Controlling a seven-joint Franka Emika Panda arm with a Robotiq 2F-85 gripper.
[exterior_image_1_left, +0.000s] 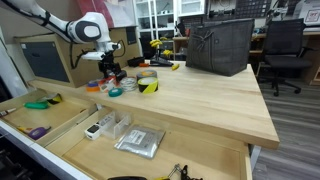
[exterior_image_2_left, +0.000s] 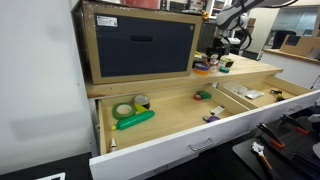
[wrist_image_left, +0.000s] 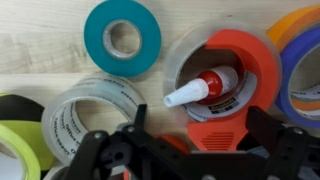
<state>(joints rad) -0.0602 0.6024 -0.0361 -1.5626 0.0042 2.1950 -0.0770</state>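
So the end effector (wrist_image_left: 200, 120) hangs over a pile of tape rolls on the wooden surface (wrist_image_left: 40, 50), with its fingers spread wide and nothing between them. Right below it, pretty much centred in the gap, is a small glue tube (wrist_image_left: 205, 88). It lies tilted inside the hole of a red tape roll (wrist_image_left: 255, 60), white nozzle pointing away from the roll's middle. A clear tape roll (wrist_image_left: 60, 115) sits just beside one finger, a teal roll (wrist_image_left: 95, 35) is further out past that, a yellow-and-black roll (wrist_image_left: 15, 140) is at the far edge, and orange (wrist_image_left: 300, 20) and blue rolls (wrist_image_left: 300, 85) crowd the opposite side. In both exterior views the end effector (exterior_image_1_left: 110, 72) (exterior_image_2_left: 213, 55) looks close above the pile, but I can't tell if it's touching anything. If I were driving this, I'd come straight down with the fingers across the tube's body, not the nozzle. I'd also check both fingertips fit inside the red ring before squeezing. The finger by the clear roll looks likely to clip it, so a slight twist first seems smart.
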